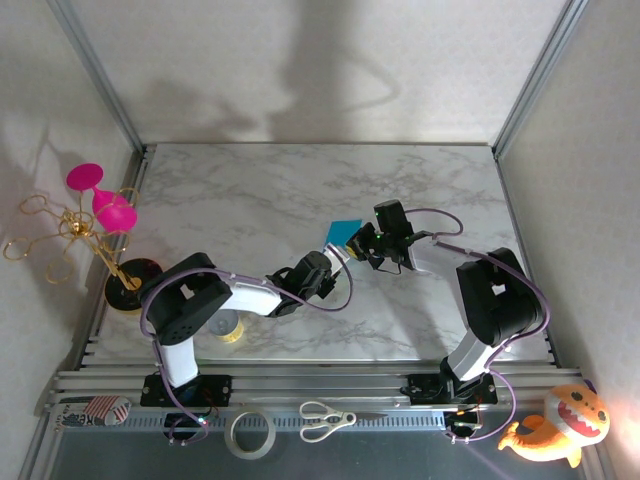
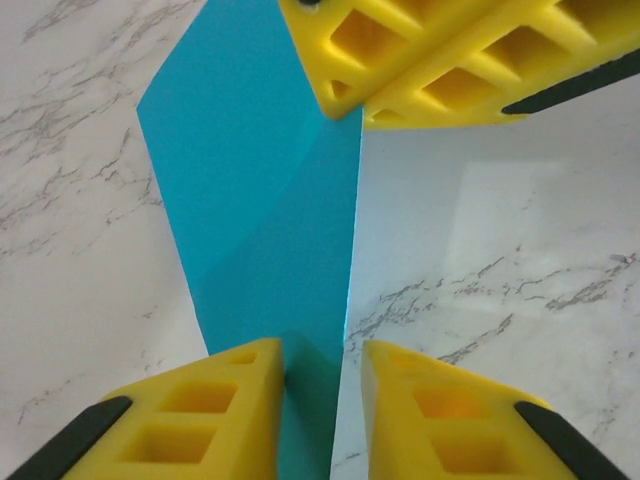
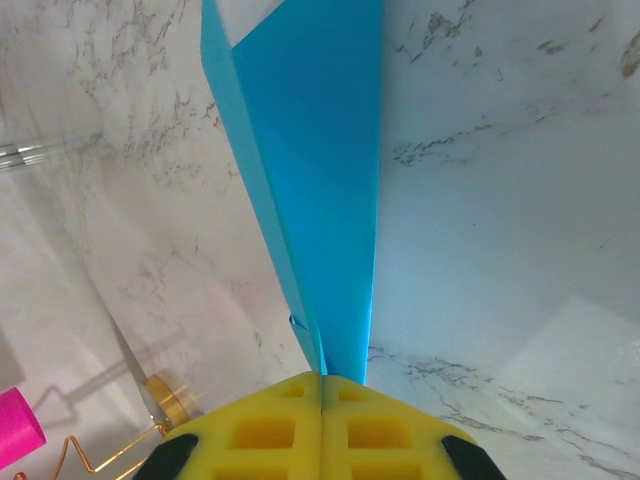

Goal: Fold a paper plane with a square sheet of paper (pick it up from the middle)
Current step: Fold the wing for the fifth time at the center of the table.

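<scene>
The top view hangs above and behind the 2 arm bases. It looks down and toward the far side, well back, and takes in the whole marble table [image 1: 260, 190]. The left wrist view sits very near the surface and looks along the left gripper [image 2: 322, 390] toward the right, where the right gripper [image 2: 360, 105] faces it. The right wrist view is just as near and looks left, toward a gold stand [image 3: 168, 403]. All 3 share the sheet of paper [image 1: 343, 232] and the marble around it.

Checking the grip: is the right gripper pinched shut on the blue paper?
Yes, the right gripper shows no gap, the blue paper sticking out from its tip.
</scene>
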